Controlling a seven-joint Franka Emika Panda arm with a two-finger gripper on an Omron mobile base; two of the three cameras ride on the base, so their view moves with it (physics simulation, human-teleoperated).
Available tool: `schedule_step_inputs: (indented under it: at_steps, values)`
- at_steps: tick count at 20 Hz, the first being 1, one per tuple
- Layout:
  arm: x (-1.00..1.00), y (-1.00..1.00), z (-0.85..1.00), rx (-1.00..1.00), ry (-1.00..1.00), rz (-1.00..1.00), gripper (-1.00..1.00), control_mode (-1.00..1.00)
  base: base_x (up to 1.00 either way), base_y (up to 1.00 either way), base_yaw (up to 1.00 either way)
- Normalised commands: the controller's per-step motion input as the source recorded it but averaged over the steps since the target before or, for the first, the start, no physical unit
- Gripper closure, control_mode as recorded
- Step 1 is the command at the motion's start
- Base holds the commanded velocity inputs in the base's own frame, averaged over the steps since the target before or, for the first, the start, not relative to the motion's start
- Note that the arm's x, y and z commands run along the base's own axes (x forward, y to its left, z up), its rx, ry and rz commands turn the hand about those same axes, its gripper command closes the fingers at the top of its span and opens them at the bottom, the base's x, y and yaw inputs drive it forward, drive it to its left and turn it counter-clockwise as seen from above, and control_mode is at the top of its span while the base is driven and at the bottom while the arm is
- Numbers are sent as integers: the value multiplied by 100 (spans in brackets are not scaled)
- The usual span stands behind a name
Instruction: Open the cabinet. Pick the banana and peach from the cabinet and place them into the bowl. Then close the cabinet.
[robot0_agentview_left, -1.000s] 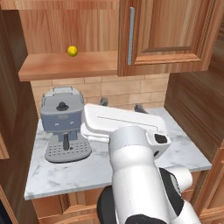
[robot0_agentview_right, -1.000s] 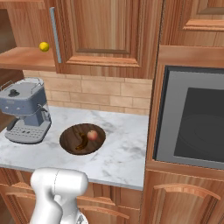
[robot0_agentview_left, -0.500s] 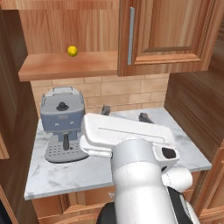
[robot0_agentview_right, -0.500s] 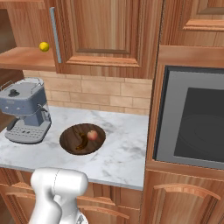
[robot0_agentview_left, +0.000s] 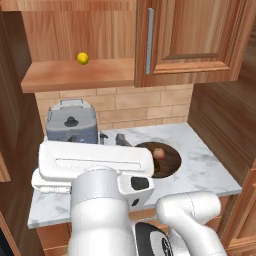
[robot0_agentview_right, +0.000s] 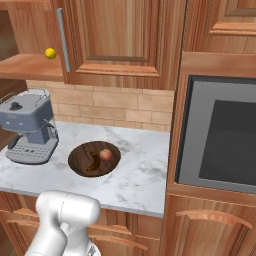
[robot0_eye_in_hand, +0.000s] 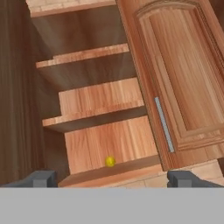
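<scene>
Swinging left across the desk (robot0_agentview_left: 210, 172), your arm now uncovers the bowl (robot0_agentview_right: 80, 165), peach (robot0_agentview_right: 105, 155) inside. One lemon (robot0_eye_in_hand: 110, 161) sits on the cabinet (robot0_eye_in_hand: 175, 78) bottom shelf, at 12 o'clock from your end effector (robot0_eye_in_hand: 111, 178), whose jaws are spread wide and empty. Leave it, move on left, then close the cabinet. One fruit each; one bowl.

A white marble surface (robot0_agentview_right: 135, 180) runs beneath a tan brick backsplash (robot0_agentview_right: 120, 107), with reddish wooden lower cupboards (robot0_agentview_right: 210, 227) below. A grey-blue coffee machine (robot0_agentview_right: 27, 125) stands at the surface's left end. A dark built-in oven (robot0_agentview_right: 220, 145) fills the wooden column on the right.
</scene>
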Motion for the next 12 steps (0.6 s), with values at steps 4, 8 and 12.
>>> schedule_step_inputs:
  at_steps: [4, 8, 12]
  values:
    - [-37, 47, 6, -2, 16, 6, -100, -100, 0, 0, 0]
    - [-50, 14, 3, 0, 10, 10, -100, -100, 0, 0, 0]
    - [-1, 52, 0, -7, 0, 1, -100, -100, 0, 0, 0]
